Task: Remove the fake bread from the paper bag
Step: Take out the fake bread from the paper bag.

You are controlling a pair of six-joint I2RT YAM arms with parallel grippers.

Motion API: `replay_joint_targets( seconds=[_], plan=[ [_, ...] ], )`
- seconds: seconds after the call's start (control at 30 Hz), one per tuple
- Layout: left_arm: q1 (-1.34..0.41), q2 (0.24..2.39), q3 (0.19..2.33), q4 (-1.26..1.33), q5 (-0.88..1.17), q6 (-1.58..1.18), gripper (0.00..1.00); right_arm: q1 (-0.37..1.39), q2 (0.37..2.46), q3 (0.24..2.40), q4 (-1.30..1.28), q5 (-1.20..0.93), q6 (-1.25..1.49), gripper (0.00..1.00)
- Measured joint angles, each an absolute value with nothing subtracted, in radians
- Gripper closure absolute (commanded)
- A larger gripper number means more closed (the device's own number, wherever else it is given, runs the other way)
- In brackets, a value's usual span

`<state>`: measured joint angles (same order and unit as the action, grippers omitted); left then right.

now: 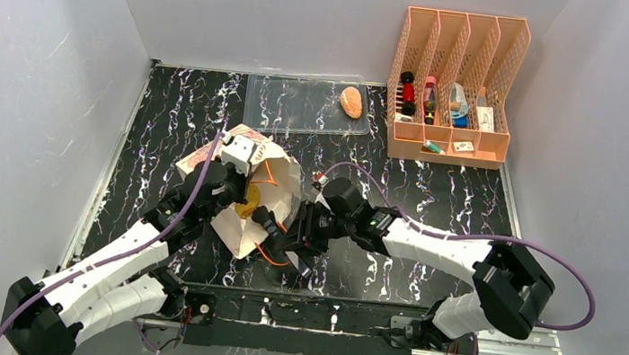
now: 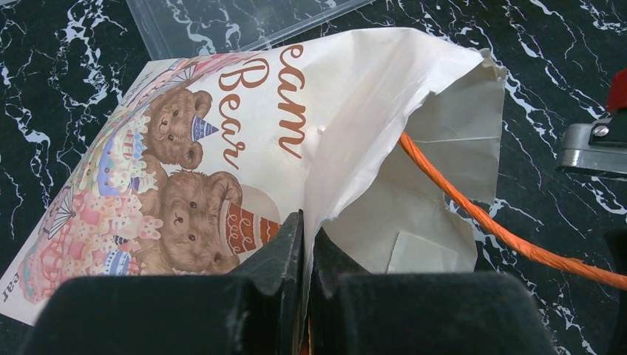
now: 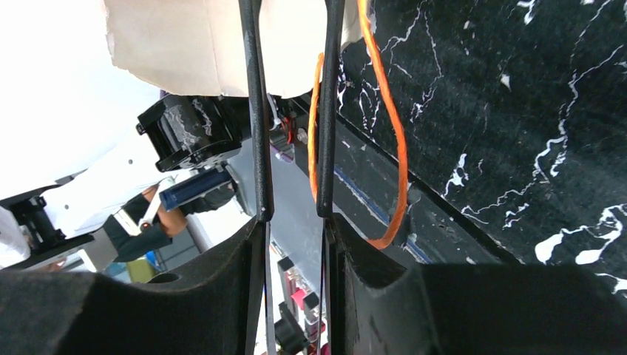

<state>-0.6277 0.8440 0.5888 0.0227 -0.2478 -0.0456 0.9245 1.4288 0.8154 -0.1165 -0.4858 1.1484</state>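
Note:
The cream paper bag [image 1: 279, 178] lies on its side mid-table with its mouth held wide; its bear print [image 2: 185, 200] faces up. My left gripper [image 2: 307, 222] is shut on the bag's upper rim [image 2: 325, 177]; from above it sits at the mouth's left side [image 1: 235, 193]. A golden-brown piece of fake bread [image 1: 246, 204] shows inside the mouth. An oval bun [image 1: 353, 101] rests on the clear tray. My right gripper [image 3: 292, 218] hangs at the mouth's lower right [image 1: 275, 230], jaws apart. Thin black bars run forward from its fingers, with orange cord showing between them. An orange cord handle [image 3: 392, 133] loops beside it.
The clear plastic tray [image 1: 292, 107] lies at the back. An orange mesh organiser [image 1: 454, 77] with small items stands at the back right. Grey walls close in three sides. The table's near edge [image 3: 414, 214] runs just under my right gripper.

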Motion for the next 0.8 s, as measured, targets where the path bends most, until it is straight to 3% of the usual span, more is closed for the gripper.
replay_joint_targets(
  seconds=[0.33,0.8],
  plan=[
    [-0.628,0.846,0.587,0.03,-0.247,-0.052,1.0,0.926,1.48,0.787,0.067,-0.549,1.293,0.67],
    [-0.63,0.848,0.587,0.03,-0.247,-0.064,1.0,0.938,1.561,0.789,0.11,-0.564,1.365,0.66]
  ],
)
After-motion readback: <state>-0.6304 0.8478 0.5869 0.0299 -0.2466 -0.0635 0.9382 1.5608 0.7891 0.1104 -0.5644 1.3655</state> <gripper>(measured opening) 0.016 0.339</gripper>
